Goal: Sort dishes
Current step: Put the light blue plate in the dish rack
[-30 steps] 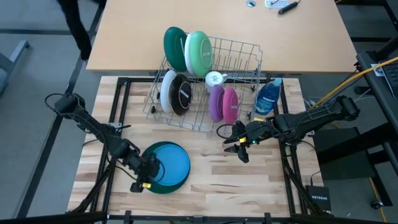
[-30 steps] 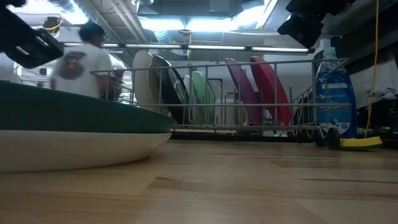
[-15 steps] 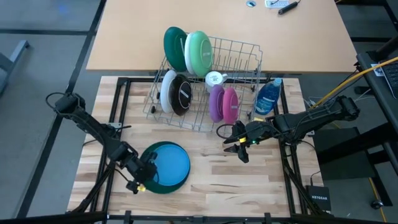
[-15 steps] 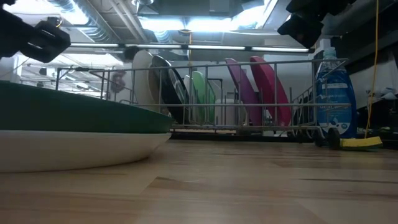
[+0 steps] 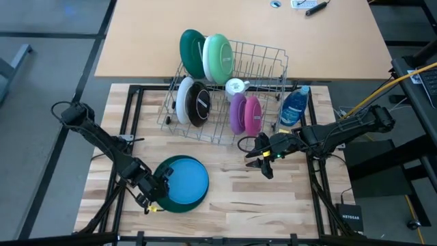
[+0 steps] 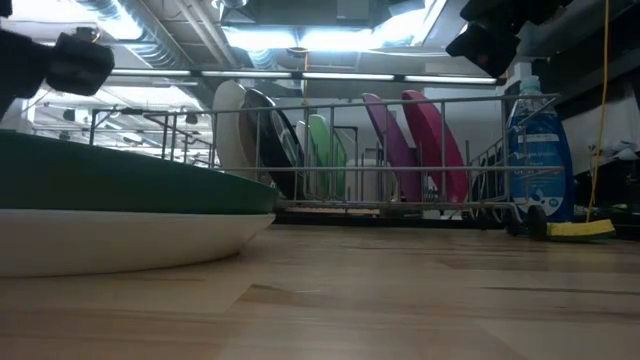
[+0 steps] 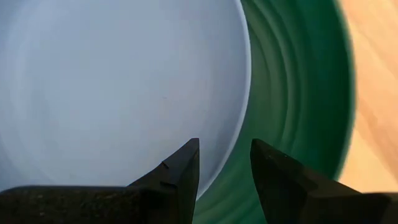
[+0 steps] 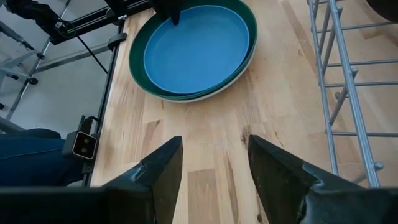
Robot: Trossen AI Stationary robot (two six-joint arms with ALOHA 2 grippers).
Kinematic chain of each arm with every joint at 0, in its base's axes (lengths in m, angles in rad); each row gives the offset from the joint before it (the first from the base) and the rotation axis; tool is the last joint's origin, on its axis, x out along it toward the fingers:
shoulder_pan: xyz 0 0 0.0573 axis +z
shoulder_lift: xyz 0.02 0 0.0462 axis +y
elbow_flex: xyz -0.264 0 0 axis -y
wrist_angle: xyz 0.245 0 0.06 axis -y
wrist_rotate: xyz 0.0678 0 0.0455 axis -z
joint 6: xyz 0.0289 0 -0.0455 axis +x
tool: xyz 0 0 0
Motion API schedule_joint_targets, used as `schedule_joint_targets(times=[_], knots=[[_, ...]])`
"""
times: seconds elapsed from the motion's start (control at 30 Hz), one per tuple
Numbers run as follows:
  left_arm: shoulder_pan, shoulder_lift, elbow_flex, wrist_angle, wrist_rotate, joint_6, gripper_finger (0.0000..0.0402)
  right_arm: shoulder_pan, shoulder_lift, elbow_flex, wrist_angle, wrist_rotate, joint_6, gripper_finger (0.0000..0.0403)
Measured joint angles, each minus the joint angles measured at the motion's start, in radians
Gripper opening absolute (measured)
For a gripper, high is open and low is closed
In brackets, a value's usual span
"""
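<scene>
Dishes on the table: we see a blue plate nested flat inside a dark green bowl at the near left of the table.
Dishes in the rack: the rack at the far middle holds the rest on edge: dark green, light green, white, black-and-white, purple and pink.
Handling: we judge both stiff, smooth and slippery, probably light, and likely to slide rather than bend.
Where to hold: we would pinch the rim, the only thin edge on offer.
Facing: both open upward; being round, they have no long axis.
Left gripper: at the stack's near-left rim, fingers slightly parted, holding nothing.
Right gripper: waits right of the middle, fingers apart, empty.
</scene>
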Motion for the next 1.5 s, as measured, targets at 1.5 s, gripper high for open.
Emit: schedule_joint_targets(times=[1.5], knots=[[0.006, 0.079, 0.09, 0.271, -0.255, -0.353, 0.0, 0.0, 0.0, 0.088, 0.047, -0.018, -0.094, 0.0186]])
